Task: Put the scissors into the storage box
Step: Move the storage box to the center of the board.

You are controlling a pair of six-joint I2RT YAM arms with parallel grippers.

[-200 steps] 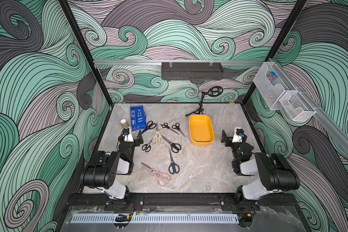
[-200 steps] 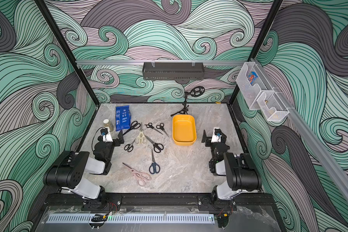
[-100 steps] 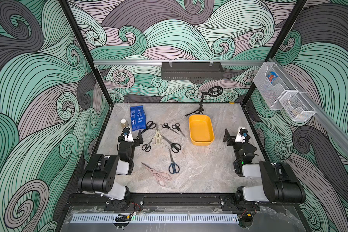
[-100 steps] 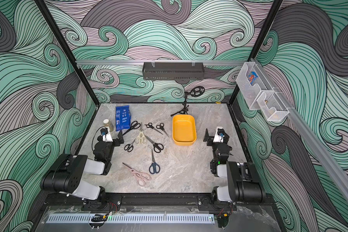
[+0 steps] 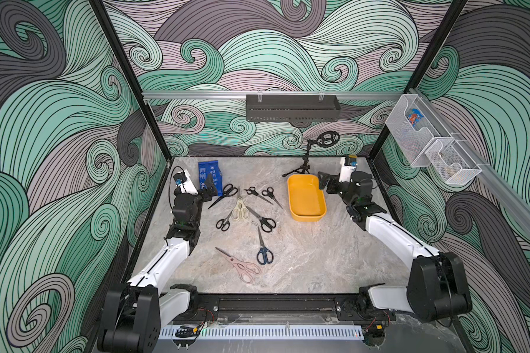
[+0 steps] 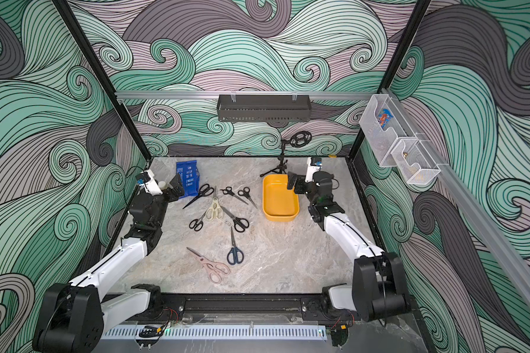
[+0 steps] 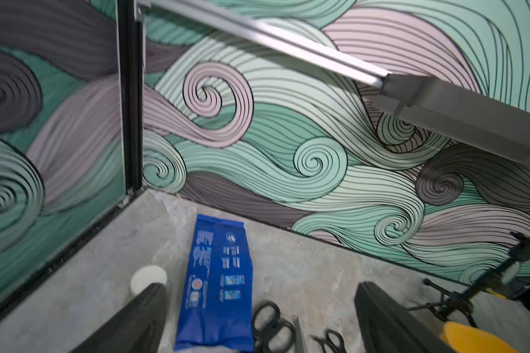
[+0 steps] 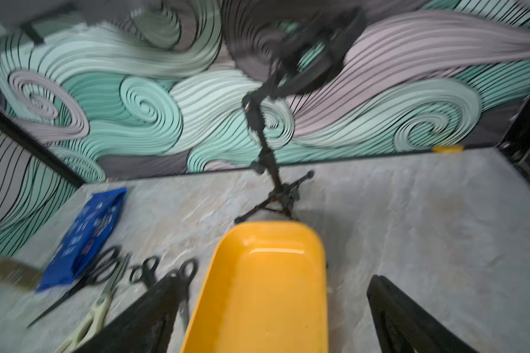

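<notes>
Several scissors lie loose on the marble table left of centre in both top views: black-handled pairs (image 5: 224, 195) (image 6: 237, 221), a cream pair (image 5: 239, 209), a dark-blue pair (image 5: 263, 250) and a pink pair (image 5: 240, 266). The storage box (image 5: 308, 217) (image 6: 279, 217) is a yellow tub, with nothing inside it. My left gripper (image 5: 210, 186) (image 7: 263, 321) hangs open high above the table, short of the blue packet. My right gripper (image 5: 325, 185) (image 8: 276, 311) is open over the box's (image 8: 263, 290) far right corner.
A blue packet (image 5: 205, 172) lies at the back left, a white-capped jar (image 7: 148, 278) beside it. A small black tripod stand (image 5: 303, 165) rises just behind the box. A dark perforated tray (image 5: 291, 107) hangs on the back rail, with white mesh baskets (image 5: 426, 140) on the right wall.
Both arms have stretched out from the front toward the back. The left gripper rose, still short of the packet; the right gripper rose and swung left to the box. Both stayed open.
</notes>
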